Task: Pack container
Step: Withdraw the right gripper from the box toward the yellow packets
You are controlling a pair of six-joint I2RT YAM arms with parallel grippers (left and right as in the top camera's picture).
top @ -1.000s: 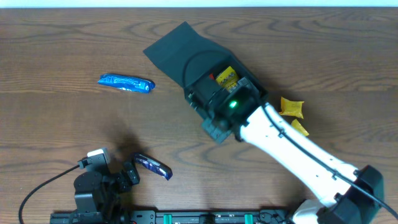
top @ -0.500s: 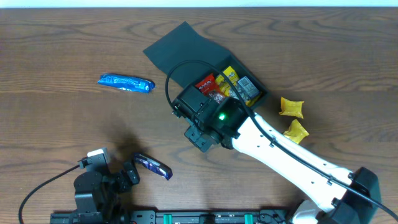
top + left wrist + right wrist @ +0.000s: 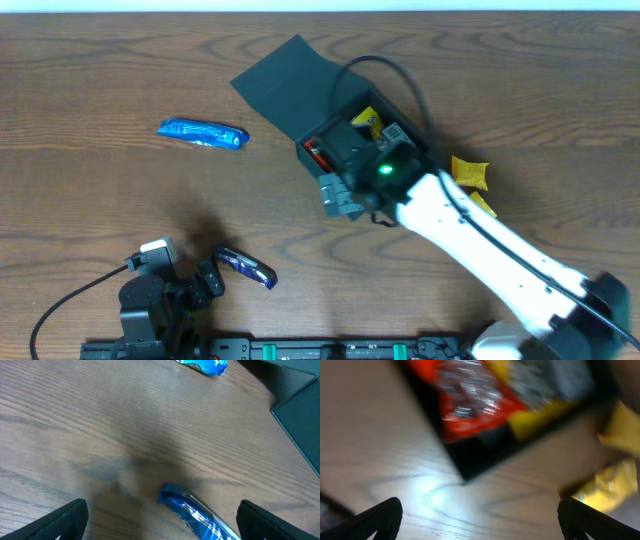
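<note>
Overhead: right arm [image 3: 480, 240] covers part of container [image 3: 290, 85], mid-surface [image 3: 100, 200], flap lid open. Blue packet [image 3: 203, 133] well left; yellow packets [image 3: 468, 172] just beside container. Inside: red packet [image 3: 465, 400], yellow packet [image 3: 365, 118]. Left jaws wide, right jaws wide.

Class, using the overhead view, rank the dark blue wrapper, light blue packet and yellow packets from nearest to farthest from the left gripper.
1. Dark blue wrapper, right beside the left gripper.
2. Light blue packet, farther back, left side.
3. Yellow packets, far right.
</note>
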